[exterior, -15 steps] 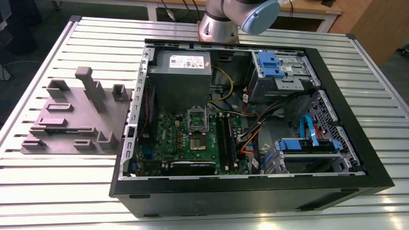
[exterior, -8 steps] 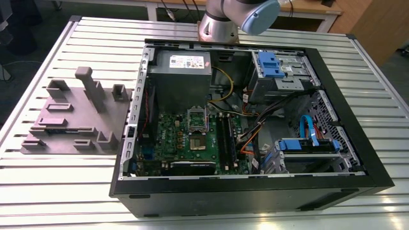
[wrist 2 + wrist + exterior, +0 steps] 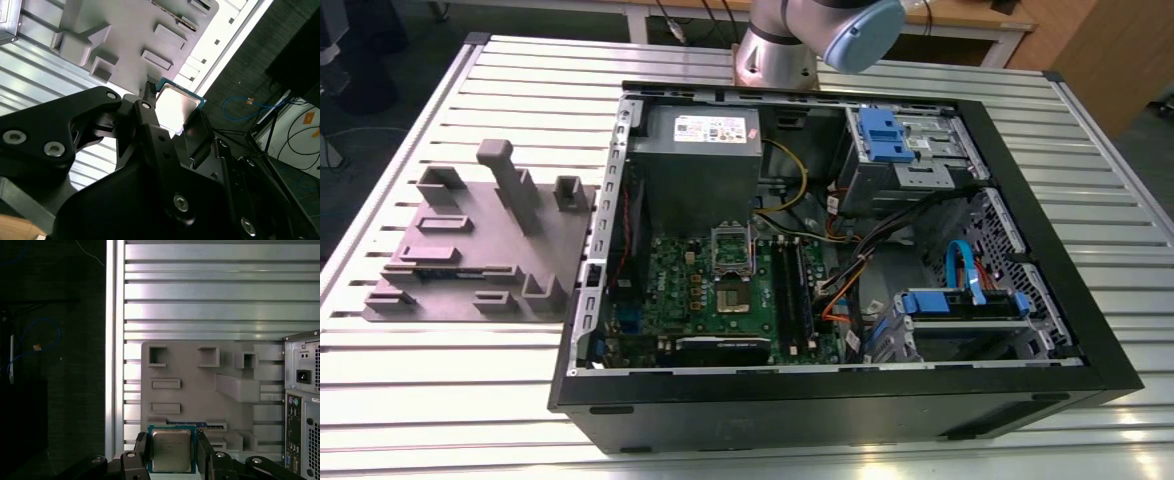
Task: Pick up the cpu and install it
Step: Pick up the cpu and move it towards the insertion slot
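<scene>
Pick-up stage complete: the hand (image 3: 172, 441) pinches the cpu (image 3: 171, 454) by two opposite edges, apparently lifted clear of the grey fixture block (image 3: 200, 390) on the slatted counter (image 3: 210, 290). Installation in the open computer case (image 3: 1014, 385) beside the block is not yet done.

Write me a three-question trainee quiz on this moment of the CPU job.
1. True or false: the gripper is shut on the cpu.
2. In the first wrist view, what shows behind the held cpu? A) a grey-mauve plastic block B) a keyboard C) a red tray
3. Fill in: in the exterior view, the open computer case rests on a slatted metal ____.

Key: 1 true; 2 A; 3 table.
</scene>
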`<move>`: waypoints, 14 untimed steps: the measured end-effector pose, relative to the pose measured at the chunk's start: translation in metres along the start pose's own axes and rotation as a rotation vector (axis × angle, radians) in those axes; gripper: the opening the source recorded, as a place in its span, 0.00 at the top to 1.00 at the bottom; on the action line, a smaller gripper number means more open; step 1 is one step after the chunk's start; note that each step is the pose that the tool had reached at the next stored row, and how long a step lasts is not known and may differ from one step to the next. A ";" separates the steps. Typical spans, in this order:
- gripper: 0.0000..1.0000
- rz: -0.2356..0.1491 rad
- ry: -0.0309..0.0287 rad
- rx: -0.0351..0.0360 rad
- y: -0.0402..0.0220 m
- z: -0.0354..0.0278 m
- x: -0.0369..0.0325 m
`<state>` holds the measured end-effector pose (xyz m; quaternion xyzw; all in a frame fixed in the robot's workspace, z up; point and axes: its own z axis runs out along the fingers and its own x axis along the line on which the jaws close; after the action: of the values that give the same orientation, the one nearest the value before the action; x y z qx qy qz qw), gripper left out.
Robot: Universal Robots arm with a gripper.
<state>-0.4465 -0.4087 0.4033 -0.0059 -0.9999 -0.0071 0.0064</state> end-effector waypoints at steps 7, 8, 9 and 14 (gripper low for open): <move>0.53 0.000 0.0000 0.0000 0.0000 0.0000 -0.0014; 0.53 0.000 0.0000 0.0000 0.0001 -0.0001 -0.0065; 0.53 0.000 0.0000 0.0000 0.0001 -0.0001 -0.0103; 0.53 0.000 0.0001 0.0000 0.0001 -0.0002 -0.0111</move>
<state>-0.4354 -0.4087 0.4034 -0.0059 -0.9999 -0.0071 0.0064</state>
